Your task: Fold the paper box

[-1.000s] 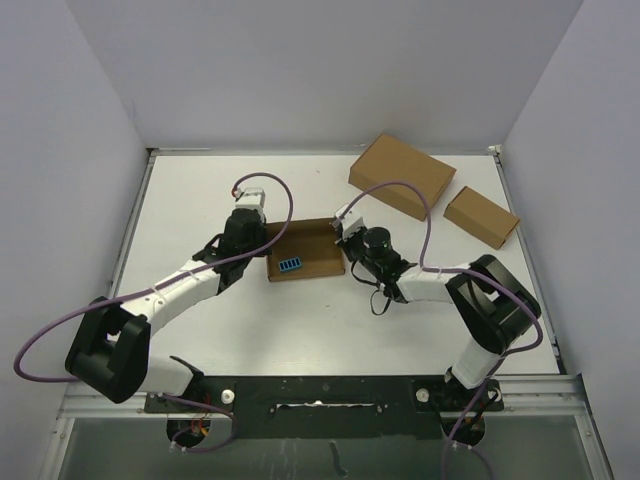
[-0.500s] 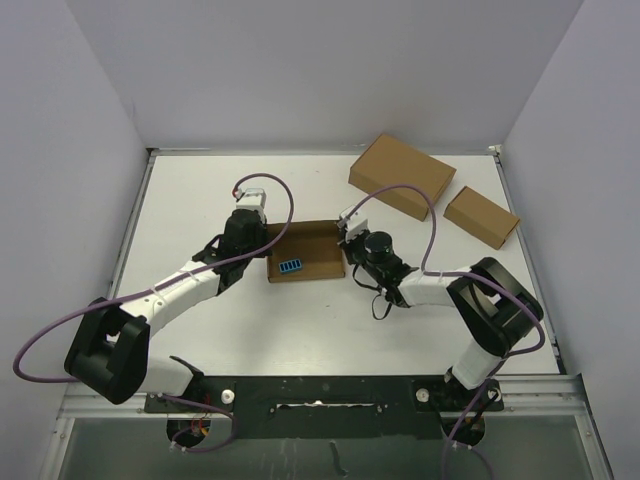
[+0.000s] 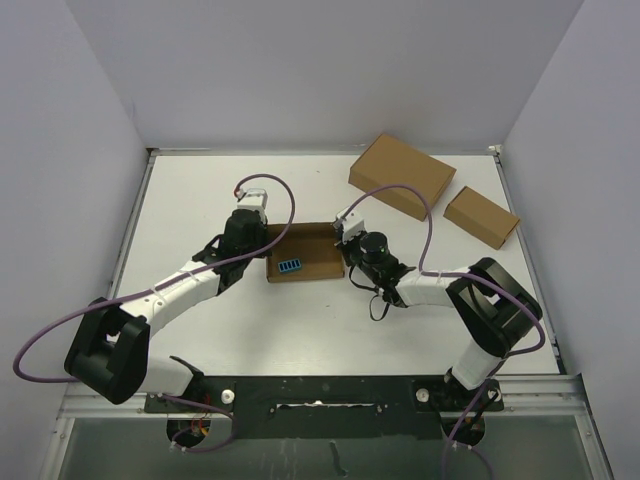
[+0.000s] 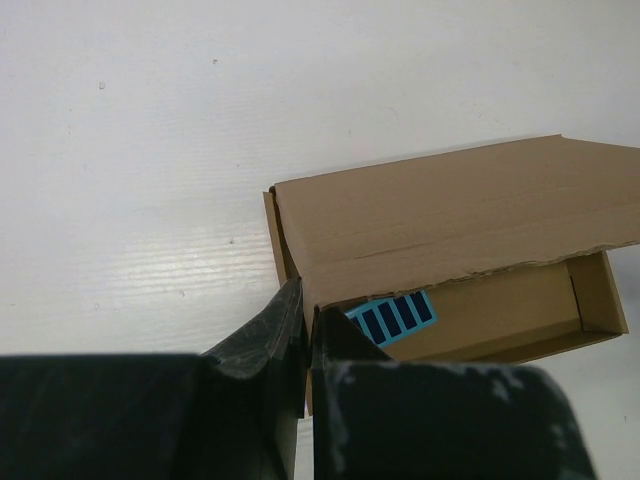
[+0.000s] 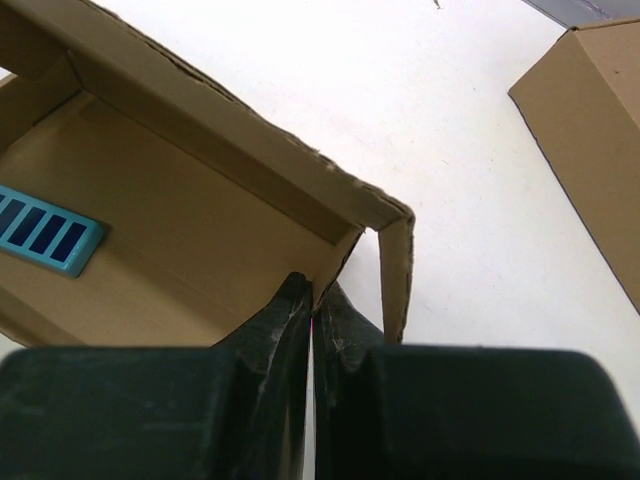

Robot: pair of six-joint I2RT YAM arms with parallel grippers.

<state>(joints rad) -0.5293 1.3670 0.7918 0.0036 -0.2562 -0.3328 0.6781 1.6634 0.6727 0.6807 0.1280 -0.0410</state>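
Observation:
The paper box (image 3: 318,262) lies open in the middle of the table, a blue slotted block (image 3: 289,265) on its floor. My left gripper (image 3: 268,250) is shut on the box's left side wall; in the left wrist view its fingers (image 4: 307,300) pinch that wall, with the box's back panel (image 4: 440,210) leaning over the blue block (image 4: 392,316). My right gripper (image 3: 344,250) is shut on the right side wall, and the right wrist view shows it (image 5: 318,290) clamping the wall at the box's (image 5: 180,210) corner, beside a loose side flap (image 5: 396,270).
A larger brown box (image 3: 402,175) lies closed at the back right, and its corner shows in the right wrist view (image 5: 590,110). A small narrow brown box (image 3: 481,216) sits to its right. Grey walls enclose the table on three sides.
My right wrist has shifted slightly left towards the box. The left arm and the box have hardly moved, and both grips hold.

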